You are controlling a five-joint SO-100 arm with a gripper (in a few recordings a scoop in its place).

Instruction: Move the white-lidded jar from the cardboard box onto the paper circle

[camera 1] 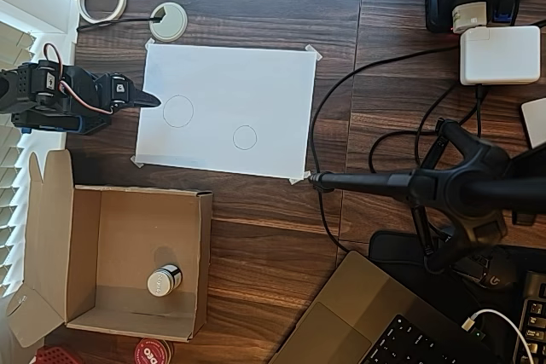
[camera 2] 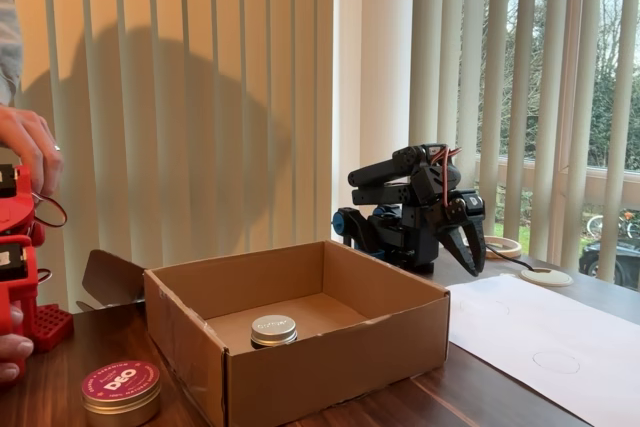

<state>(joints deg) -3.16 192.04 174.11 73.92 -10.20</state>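
Overhead view had the gripper [camera 1: 152, 100] folded back at the sheet's edge, jaws looking pinched together, holding nothing. The jar [camera 1: 164, 280] sat well away from it, inside the box [camera 1: 198, 262]. I'd say open wide first, drop straight down over the lid, clear the walls. Only readable text: "DEO" on the red tin [camera 2: 121, 387].

White lettering reading "DEO" is seen on the red round lid [camera 2: 121, 381] of a tin; smaller surrounding print cannot be read.
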